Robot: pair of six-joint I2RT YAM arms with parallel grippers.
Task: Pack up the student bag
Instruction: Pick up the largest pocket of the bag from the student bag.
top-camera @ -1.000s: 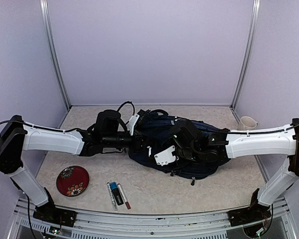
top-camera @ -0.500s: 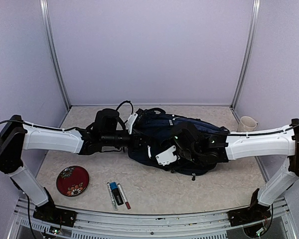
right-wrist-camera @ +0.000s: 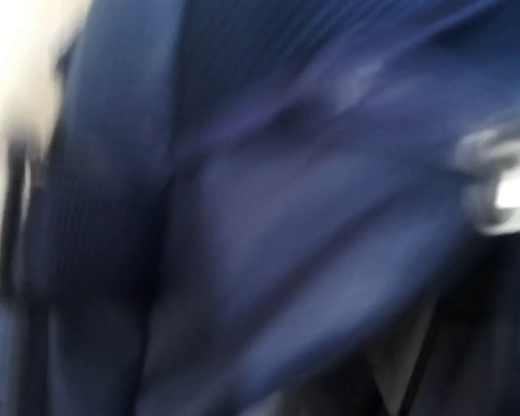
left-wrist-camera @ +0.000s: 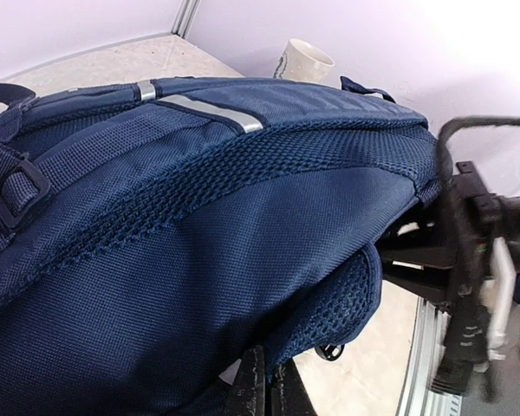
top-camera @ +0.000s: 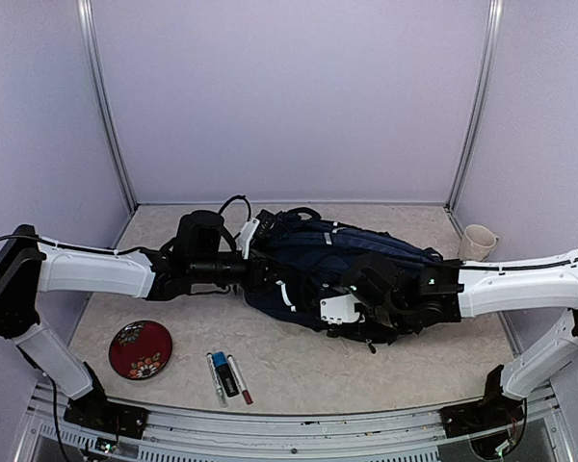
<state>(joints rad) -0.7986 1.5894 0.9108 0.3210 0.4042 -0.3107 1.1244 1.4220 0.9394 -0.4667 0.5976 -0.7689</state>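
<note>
The student bag (top-camera: 337, 252), navy blue with dark straps, lies on its side in the middle of the table. My left gripper (top-camera: 258, 273) is at its left end. In the left wrist view my left gripper (left-wrist-camera: 266, 392) is shut, pinching a fold of the bag (left-wrist-camera: 199, 225) near a mesh pocket. My right gripper (top-camera: 358, 300) presses against the bag's near side beside a white patch (top-camera: 339, 308). The right wrist view is a blur of blue fabric (right-wrist-camera: 269, 217), so its jaws cannot be made out.
A cream mug (top-camera: 478, 238) stands at the back right and also shows in the left wrist view (left-wrist-camera: 303, 61). A red patterned plate (top-camera: 140, 348) lies at the front left. Several markers (top-camera: 227, 375) lie near the front edge.
My right arm has moved right and toward the front, and the white patch went with it. The bag's right end has stayed about where it was. My left gripper has shifted slightly left.
</note>
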